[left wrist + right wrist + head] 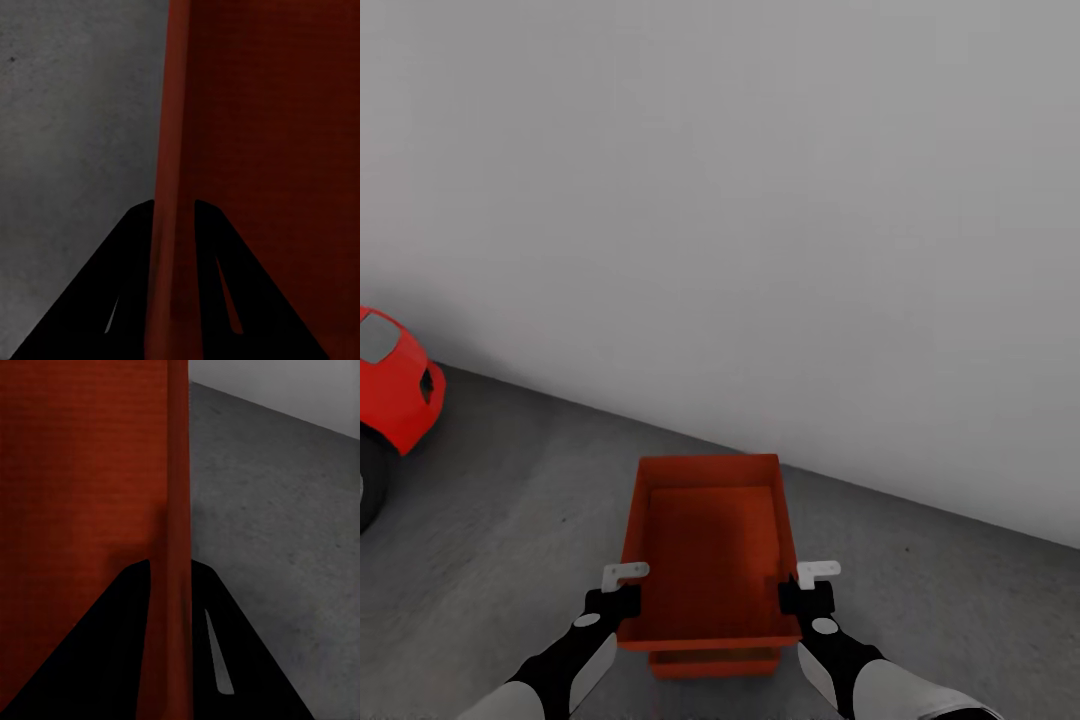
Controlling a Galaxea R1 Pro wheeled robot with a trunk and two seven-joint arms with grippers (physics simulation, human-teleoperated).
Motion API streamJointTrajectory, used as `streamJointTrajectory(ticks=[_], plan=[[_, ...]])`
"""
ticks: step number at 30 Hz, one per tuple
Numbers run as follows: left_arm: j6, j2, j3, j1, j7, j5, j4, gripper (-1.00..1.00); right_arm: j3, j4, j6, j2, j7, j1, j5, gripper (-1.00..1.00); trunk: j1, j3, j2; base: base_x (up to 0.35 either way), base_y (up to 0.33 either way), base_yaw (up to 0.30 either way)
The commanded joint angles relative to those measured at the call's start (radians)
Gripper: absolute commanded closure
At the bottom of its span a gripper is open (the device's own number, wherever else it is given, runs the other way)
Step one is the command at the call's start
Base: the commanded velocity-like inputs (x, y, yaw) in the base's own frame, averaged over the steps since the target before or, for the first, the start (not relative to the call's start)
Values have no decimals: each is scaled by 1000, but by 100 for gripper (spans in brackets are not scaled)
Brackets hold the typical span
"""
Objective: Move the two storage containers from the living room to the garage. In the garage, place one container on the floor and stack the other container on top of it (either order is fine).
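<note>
while upper container (710, 540) sits between them, left claw (622, 590) and right claw (800, 588) each pinch its side wall

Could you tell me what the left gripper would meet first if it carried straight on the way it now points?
Probably the grey floor; the left gripper straddles the container's wall, though depth is unclear.

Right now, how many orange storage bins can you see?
2. The upper bin is held by its side walls between the left hand and right hand. The lower bin peeks out beneath its near edge, mostly hidden.
</note>
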Motion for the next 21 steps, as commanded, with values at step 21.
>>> streamJointTrajectory(ticks=[21], plan=[[-4,-1,13,-1,33,-10,-3,100,-36,4,-6,1,-24,0,-21,100,0,-34,-1,0,0,0]])
